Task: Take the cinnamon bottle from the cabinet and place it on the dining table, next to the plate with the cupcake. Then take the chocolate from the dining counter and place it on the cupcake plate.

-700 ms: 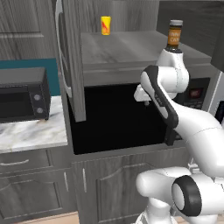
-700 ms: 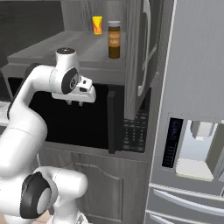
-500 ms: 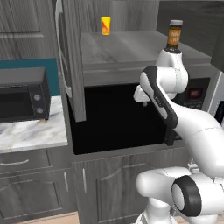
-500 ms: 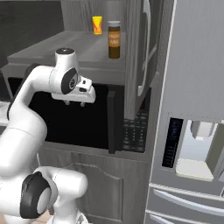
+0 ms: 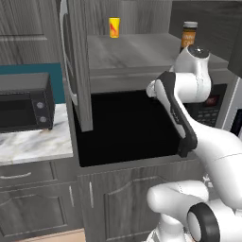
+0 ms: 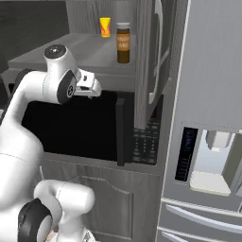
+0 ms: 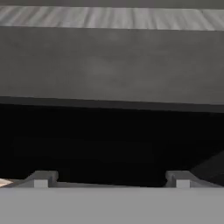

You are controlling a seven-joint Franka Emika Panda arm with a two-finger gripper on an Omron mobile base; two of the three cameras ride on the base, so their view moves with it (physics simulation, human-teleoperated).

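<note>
Up on the grey shelf [image 6: 71,49] of the open cabinet [image 5: 78,66], the bottle [image 6: 123,43] stands upright near the front edge, with a yellow can [image 6: 105,27] further back and apart from it. The tool [image 7: 109,177] hangs below shelf level in front of the black door of the built-in microwave, its jaws spread wide and empty, facing the shelf's front edge. A black microwave [image 5: 23,101] sits on the marble tabletop [image 5: 33,142] to the left.

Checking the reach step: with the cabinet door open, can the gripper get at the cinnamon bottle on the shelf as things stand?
Probably yes. The cinnamon bottle stands free near the shelf's front edge, the yellow can well behind. The gripper is open but below the shelf board, so it must rise first.
</note>
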